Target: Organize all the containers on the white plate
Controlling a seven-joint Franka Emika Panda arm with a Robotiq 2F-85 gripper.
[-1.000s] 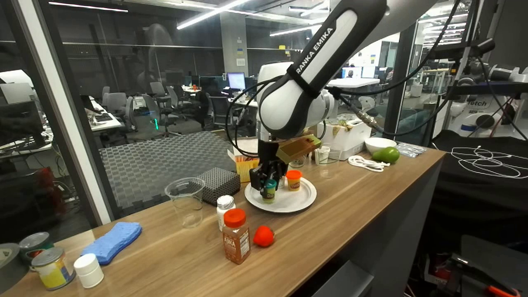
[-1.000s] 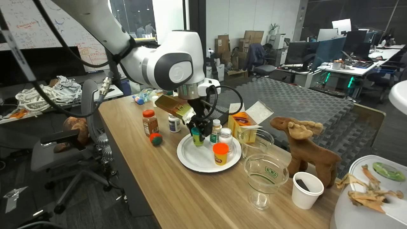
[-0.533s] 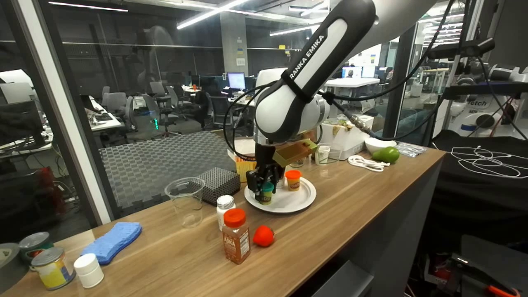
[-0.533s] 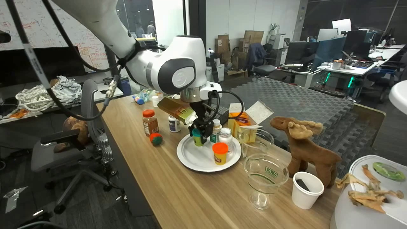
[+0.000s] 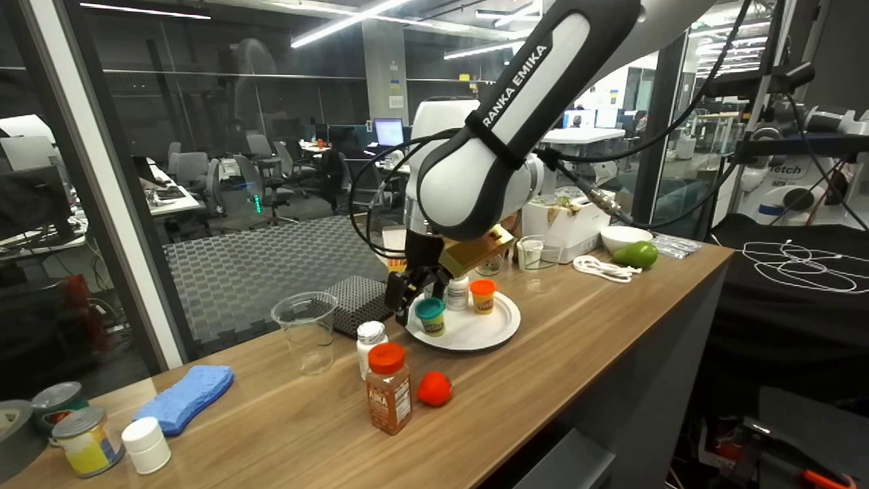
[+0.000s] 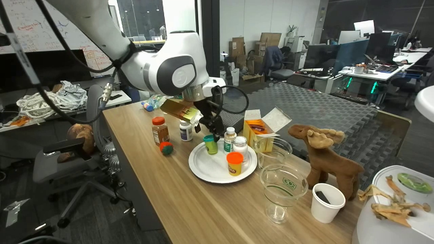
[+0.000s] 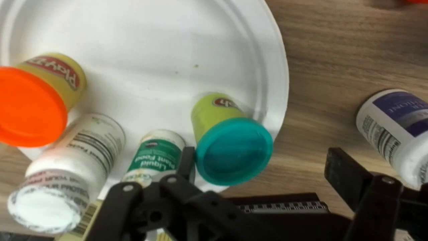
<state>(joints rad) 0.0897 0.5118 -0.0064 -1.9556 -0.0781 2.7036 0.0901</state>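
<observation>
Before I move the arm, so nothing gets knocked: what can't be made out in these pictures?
Top of the slim green-labelled bottle: wrist view, mostly hidden by the black two-fingered gripper.
Squat yellow tub with orange lid: wrist view, cut by the left edge.
White round bottle with purple label: wrist view, cut by the right edge.
Dark thing inside the white paper cup: in an exterior view, partly hidden by the cup's wall.

In an exterior view, you're looking slantwise down at white plate (image 5: pixel 482 334), spice bottle (image 5: pixel 389 396) standing on its near side. In an exterior view, you're facing plate from side of clear cup (image 6: pixel 288 183), spice bottle standing beyond plate. Both are sharing plate, spice bottle. In wrist view, you're peering steeply down, closest, cropping plate at top.
</observation>
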